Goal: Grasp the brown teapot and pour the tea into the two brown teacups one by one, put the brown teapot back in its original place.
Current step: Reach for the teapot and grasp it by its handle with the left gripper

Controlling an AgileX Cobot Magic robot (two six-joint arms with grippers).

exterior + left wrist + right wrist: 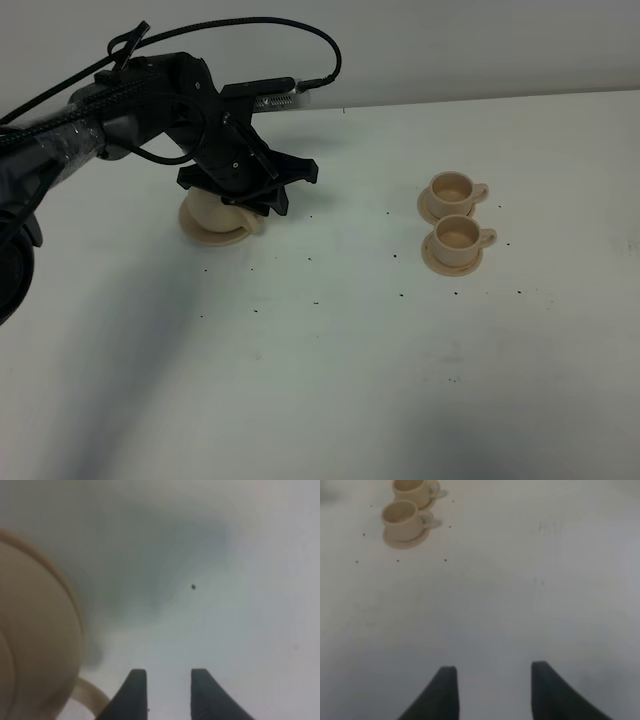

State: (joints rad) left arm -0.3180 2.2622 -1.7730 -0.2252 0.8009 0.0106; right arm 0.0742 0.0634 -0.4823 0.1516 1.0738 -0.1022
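We judge this to be the opening step, the reach for the teapot, with nothing gripped and no tea poured. On the white bench [350, 380] the left arm [90, 140] leans in from ten o'clock in the high view and hangs over the teapot [212, 226], which sits at nine o'clock. The two cups [452, 188] stand close together on their saucers at three o'clock, well apart from the pot. The left claw [167, 696] is apart and empty over bare bench, and the pot's handle [91, 700] lies just beside one finger, outside the gap. The next move, we think, calls for shifting sideways until the loop sits between the fingers, then closing. The right claw [492, 692] is likewise apart and empty, and its arm is out of the high view. The left arm hides the pot's lid and spout, and the left wrist view is blurred and crops the pot. We cannot tell whether the cups hold anything.
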